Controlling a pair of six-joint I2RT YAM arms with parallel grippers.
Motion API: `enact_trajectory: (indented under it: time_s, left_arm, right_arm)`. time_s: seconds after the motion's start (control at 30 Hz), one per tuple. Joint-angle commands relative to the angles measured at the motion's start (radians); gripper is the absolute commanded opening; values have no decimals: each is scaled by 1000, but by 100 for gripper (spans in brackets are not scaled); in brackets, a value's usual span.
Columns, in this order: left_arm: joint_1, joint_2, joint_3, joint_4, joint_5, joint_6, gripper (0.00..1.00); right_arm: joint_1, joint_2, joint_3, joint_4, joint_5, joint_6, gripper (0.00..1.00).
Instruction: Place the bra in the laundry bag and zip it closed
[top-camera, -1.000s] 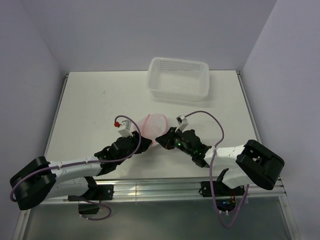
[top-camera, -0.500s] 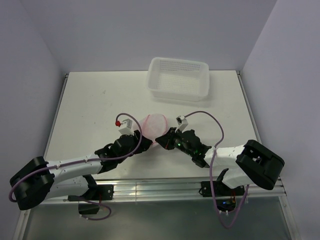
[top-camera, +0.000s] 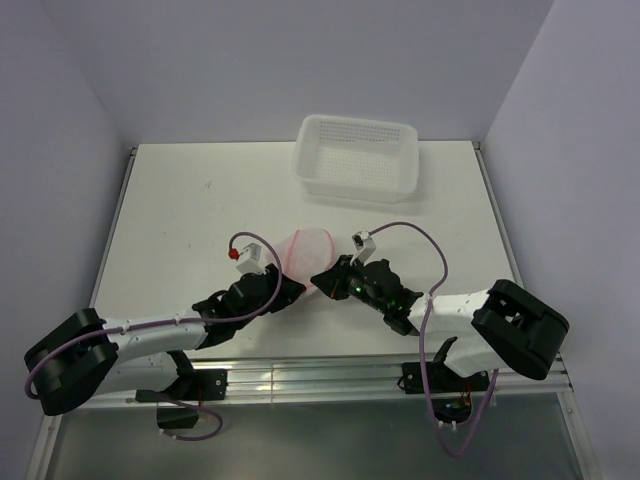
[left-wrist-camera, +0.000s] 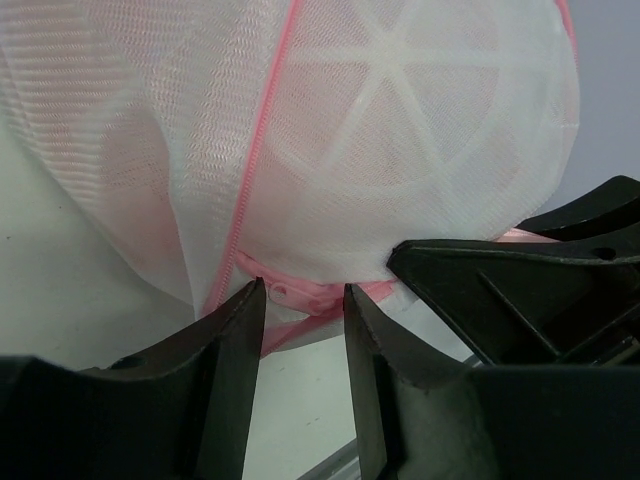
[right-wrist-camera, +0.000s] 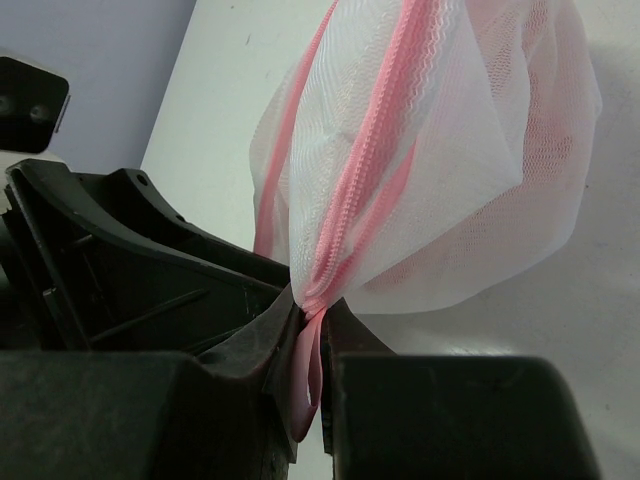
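A white desk sits in a corner of plain, pale lilac walls, seen from above. The desk's surface is matte, with a few faint marks well to the left of the laundry bag. The bag is a round white mesh pouch with a pink zipper rim, standing near the desk's front middle.

Left of the bag, the left arm reaches in low from the near corner. The left end effector is part open, one dark finger on each side of a fold of the bag's pink rim at its lower edge.

The bra lies inside the bag and shows only as a pale pink tint through the mesh.

Right of the bag, the right end effector is closed tight, pinching the pink zipper edge at the bag's near side.

Beyond the bag and slightly to the right, a white perforated basket stands against the back wall.
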Motion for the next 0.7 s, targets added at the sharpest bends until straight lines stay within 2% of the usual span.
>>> enact_trajectory:
  time_s: [0.0, 0.33, 0.67]
  left_arm:
    - [-4, 28, -13, 84, 24, -68, 43]
    - [-5, -37, -79, 158, -79, -102, 33]
    - [-7, 15, -131, 310, -102, -102, 33]
  right_arm:
    - [8, 2, 6, 41, 12, -10, 0]
    - [8, -3, -1, 49, 12, -7, 0]
    - [11, 9, -4, 58, -12, 2, 0]
